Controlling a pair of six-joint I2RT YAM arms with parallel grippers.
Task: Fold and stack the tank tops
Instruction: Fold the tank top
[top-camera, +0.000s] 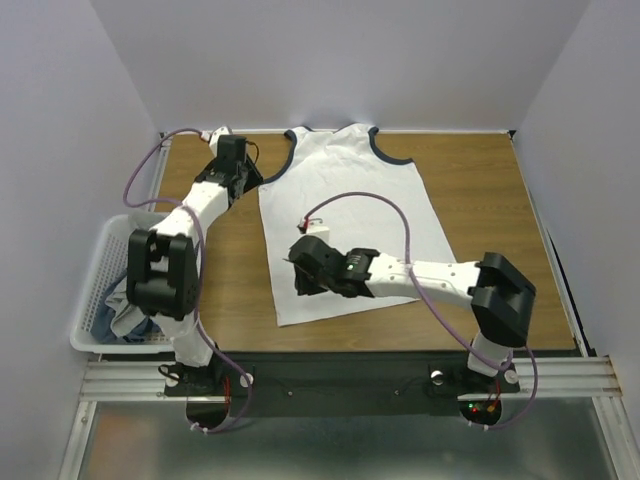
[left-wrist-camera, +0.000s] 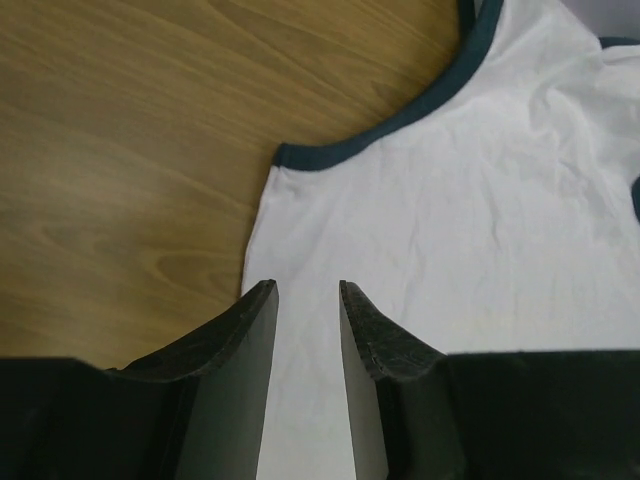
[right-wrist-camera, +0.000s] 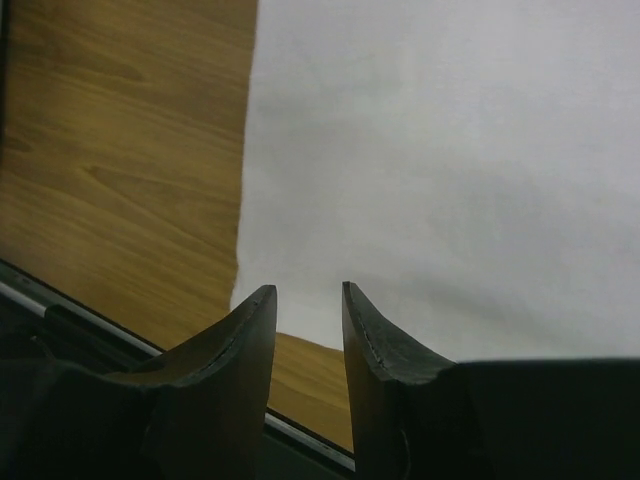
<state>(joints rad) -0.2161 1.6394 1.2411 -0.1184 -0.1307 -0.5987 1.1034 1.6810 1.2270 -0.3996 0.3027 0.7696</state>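
One white tank top (top-camera: 350, 220) lies spread flat on the tabletop (top-camera: 480, 200), roughly mid-width. Its neck and straps are at the far edge and its hem is toward the near edge. Navy trim (left-wrist-camera: 400, 115) runs along the neck and armholes.

The left claw (top-camera: 245, 172) is out at the far-left part of the tabletop, over the top's left side edge just below the armhole. In the left wrist view the claw (left-wrist-camera: 307, 288) has a narrow gap with nothing between the fingers, just flat cloth (left-wrist-camera: 450, 230) and wood (left-wrist-camera: 130, 150) beyond. Can't tell whether the tips touch the cloth.

The right arm reaches across to the left. The right claw (top-camera: 298, 278) is over the near-left part of the top, close to its hem corner. In the right wrist view this claw (right-wrist-camera: 308, 290) is also narrowly parted and holds nothing. The hem corner shows just past the tips, with white cloth (right-wrist-camera: 450, 150) to the right and bare wood (right-wrist-camera: 120, 150) to the left.

A white lattice basket (top-camera: 95, 270) sits off the tabletop's left edge, near side, with a crumpled grey-blue cloth pile (top-camera: 125, 310) in it.
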